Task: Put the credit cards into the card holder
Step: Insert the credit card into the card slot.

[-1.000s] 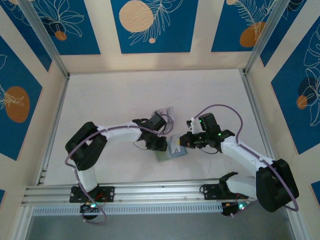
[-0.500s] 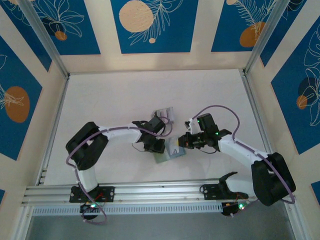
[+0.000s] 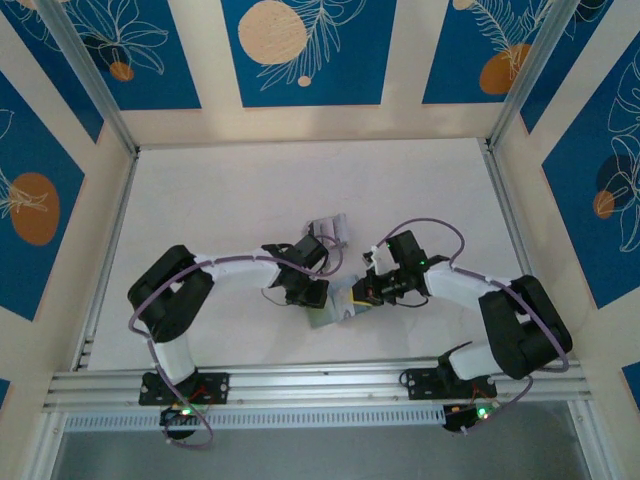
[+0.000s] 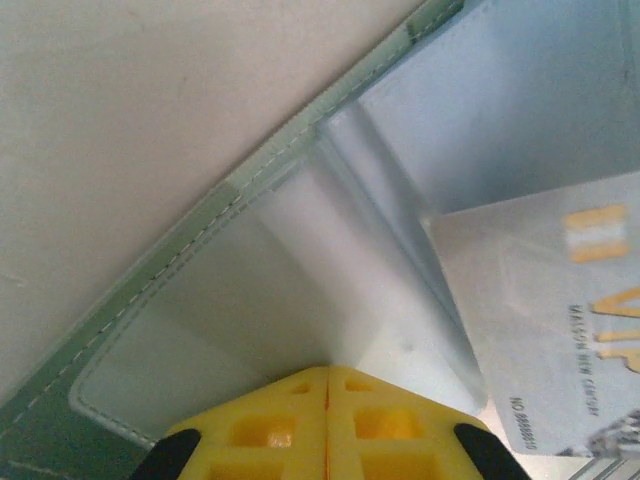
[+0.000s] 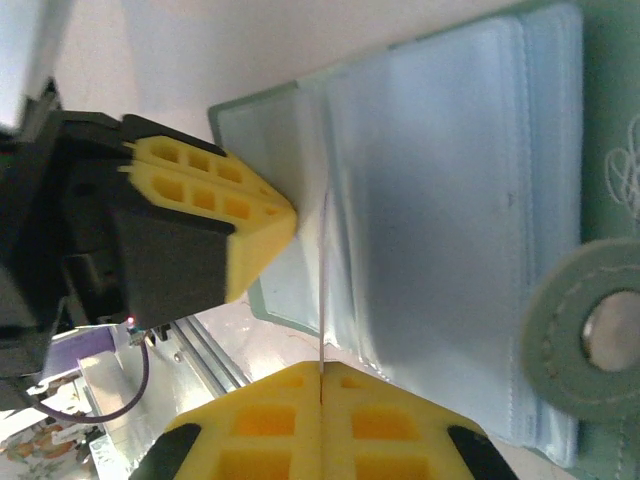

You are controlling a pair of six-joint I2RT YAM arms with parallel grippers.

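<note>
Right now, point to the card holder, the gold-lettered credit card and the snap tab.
card holder (image 5: 450,150): right wrist view, clear inner pocket.
credit card (image 4: 505,300): left wrist view, grey face beside gold lettering.
snap tab (image 5: 558,340): right wrist view, green rim.

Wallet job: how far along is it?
Done: the wallet lies open. In hand: the right tool pinches a card at the clear sleeves; the left tool pinches one sleeve. Left: seating this card, then the pale pile behind.
</note>
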